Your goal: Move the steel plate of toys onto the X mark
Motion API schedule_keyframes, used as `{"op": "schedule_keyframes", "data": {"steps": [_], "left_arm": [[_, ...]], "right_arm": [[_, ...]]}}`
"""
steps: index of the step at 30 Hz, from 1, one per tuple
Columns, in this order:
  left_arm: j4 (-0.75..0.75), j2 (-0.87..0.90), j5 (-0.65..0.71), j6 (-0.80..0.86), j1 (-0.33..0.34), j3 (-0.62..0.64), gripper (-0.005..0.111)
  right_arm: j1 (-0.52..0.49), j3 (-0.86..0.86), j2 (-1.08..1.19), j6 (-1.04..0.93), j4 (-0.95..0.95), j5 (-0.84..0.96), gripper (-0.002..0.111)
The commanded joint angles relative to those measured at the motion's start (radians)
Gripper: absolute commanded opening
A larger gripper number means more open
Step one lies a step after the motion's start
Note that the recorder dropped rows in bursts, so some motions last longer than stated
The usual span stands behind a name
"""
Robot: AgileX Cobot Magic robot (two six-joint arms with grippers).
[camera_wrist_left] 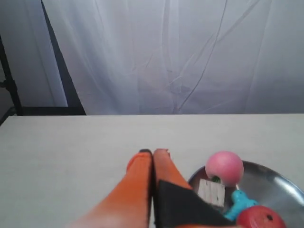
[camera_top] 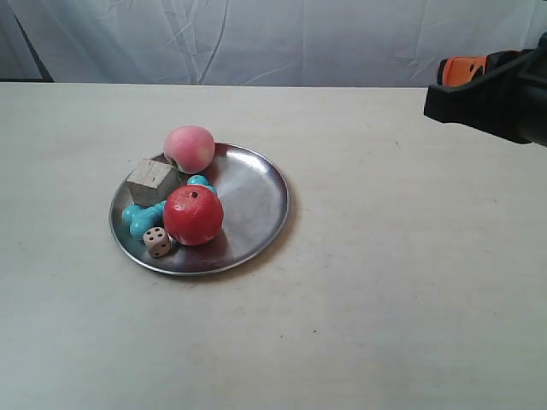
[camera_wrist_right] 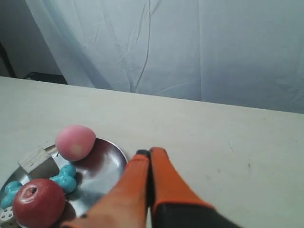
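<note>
The steel plate [camera_top: 252,201] lies on the table left of centre. It holds the pink peach [camera_top: 190,147], wooden cube [camera_top: 154,179], turquoise bone [camera_top: 141,218], red apple [camera_top: 194,214] and white die [camera_top: 157,242]. My left gripper [camera_wrist_left: 153,152] is shut and empty, above bare table beside the plate [camera_wrist_left: 280,183] on the peach [camera_wrist_left: 224,167] side. My right gripper [camera_wrist_right: 150,153] is also shut and empty, high above the table, well to the right of the plate [camera_wrist_right: 107,166]. I cannot make out the X mark in any view.
The arm at the exterior view's right [camera_top: 491,94] hangs above the table's far right. A pale curtain [camera_top: 273,38] closes the back. Faint small dark specks [camera_wrist_right: 249,166] dot the table to the right of the plate.
</note>
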Motion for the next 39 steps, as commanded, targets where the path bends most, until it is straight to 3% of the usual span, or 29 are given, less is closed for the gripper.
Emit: {"op": "schedule_keyframes", "data": {"steps": [1, 5, 10, 11, 14, 16, 24, 27, 31, 36, 39], "left_arm": [[-0.01, -0.012, 0.218, 0.0, -0.004, 0.006, 0.0], [-0.052, -0.012, 0.371, -0.018, -0.004, 0.006, 0.0], [-0.14, -0.012, 0.363, -0.04, -0.036, 0.006, 0.0], [-0.179, -0.012, 0.327, -0.072, -0.046, 0.006, 0.0], [-0.355, -0.012, 0.037, -0.085, -0.064, 0.006, 0.0], [-0.353, -0.012, -0.069, -0.085, -0.064, 0.006, 0.0], [-0.343, -0.012, -0.133, -0.085, -0.064, 0.006, 0.0], [-0.514, -0.016, -0.193, -0.097, -0.064, -0.004, 0.0], [-0.298, -0.03, -0.192, 0.077, -0.064, -0.006, 0.0], [-0.146, -0.039, -0.076, 0.087, -0.064, 0.029, 0.0], [-0.111, -0.056, -0.094, 0.087, -0.064, 0.124, 0.0]], "right_arm": [[-0.002, 0.004, -0.004, 0.0, 0.002, -0.014, 0.0], [-0.002, -0.002, -0.009, 0.0, 0.042, 0.0, 0.0], [-0.002, -0.004, -0.009, 0.0, 0.066, 0.0, 0.0], [-0.002, -0.004, -0.009, 0.0, 0.066, 0.0, 0.0], [-0.002, -0.004, -0.019, 0.0, 0.066, 0.0, 0.0], [-0.002, -0.004, -0.077, 0.0, 0.066, 0.006, 0.0], [-0.002, -0.004, -0.347, 0.0, 0.066, 0.0, 0.0], [-0.004, -0.004, -0.445, 0.0, 0.066, 0.006, 0.0], [-0.092, 0.011, -0.599, 0.018, 0.084, 0.014, 0.0], [-0.292, 0.132, -0.773, 0.02, 0.166, 0.169, 0.0], [-0.37, 0.245, -0.835, 0.02, 0.205, 0.239, 0.0]]}}
